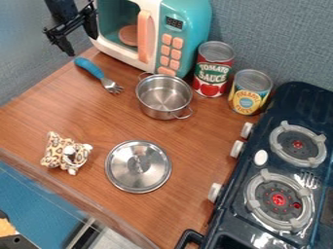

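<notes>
The gripper (pixel 81 44) hangs at the upper left, open with nothing between its fingers, beside the toy microwave's left side. Nearest below it lies a fork with a blue handle (pixel 90 67), tines pointing down and right. Right of the fork stands a small steel pot (pixel 164 93) with two handles, its inside facing up. A round steel lid (pixel 138 167) lies flat on the wooden counter (pixel 189 155), knob up. To the lid's left is a spotted plush toy (pixel 67 153). A tomato sauce can (pixel 213 68) and a yellow-labelled can (pixel 249 92) stand upright behind the pot.
A teal and white toy microwave (pixel 182 34) stands at the back, its window showing a round orange piece (pixel 129 35). A dark toy stove (pixel 228 219) with two burners and white knobs runs along the right. The counter's front edge (pixel 65 190) slants across the lower left.
</notes>
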Robot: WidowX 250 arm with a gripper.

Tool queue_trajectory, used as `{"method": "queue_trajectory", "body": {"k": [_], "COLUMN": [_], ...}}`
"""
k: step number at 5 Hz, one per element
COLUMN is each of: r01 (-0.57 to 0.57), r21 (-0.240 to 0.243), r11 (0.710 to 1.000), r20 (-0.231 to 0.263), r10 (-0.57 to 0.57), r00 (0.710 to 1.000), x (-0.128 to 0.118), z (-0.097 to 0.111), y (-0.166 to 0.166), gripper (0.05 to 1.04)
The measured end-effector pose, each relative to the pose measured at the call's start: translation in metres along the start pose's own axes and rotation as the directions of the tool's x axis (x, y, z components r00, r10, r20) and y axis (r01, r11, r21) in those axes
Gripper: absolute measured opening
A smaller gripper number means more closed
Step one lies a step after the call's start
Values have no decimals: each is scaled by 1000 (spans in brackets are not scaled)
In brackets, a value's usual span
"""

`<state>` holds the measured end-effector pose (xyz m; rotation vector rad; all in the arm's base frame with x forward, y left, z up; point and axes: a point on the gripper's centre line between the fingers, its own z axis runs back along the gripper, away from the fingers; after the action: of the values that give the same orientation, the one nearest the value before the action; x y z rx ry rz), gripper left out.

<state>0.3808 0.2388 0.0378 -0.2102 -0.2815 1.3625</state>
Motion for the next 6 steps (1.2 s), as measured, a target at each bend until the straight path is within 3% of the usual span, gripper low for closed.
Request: {"method": "queue_trajectory", "body": {"k": [1, 2, 4, 5, 6], "r01": [-2, 77, 204, 360, 469], "r21": [29, 57, 0, 27, 17], "r11": [1000, 995, 979, 933, 883], "r20": [-27, -28, -9, -30, -80], "r10": [2, -76, -204, -359, -467], "r00": [1000, 997, 979, 933, 881], "x": [-4, -16, -35, -82, -122], "z": [-16, -22, 2, 7, 1], "y": [8, 5, 13, 10, 3], "gripper": [999, 999, 999, 999, 999]}}
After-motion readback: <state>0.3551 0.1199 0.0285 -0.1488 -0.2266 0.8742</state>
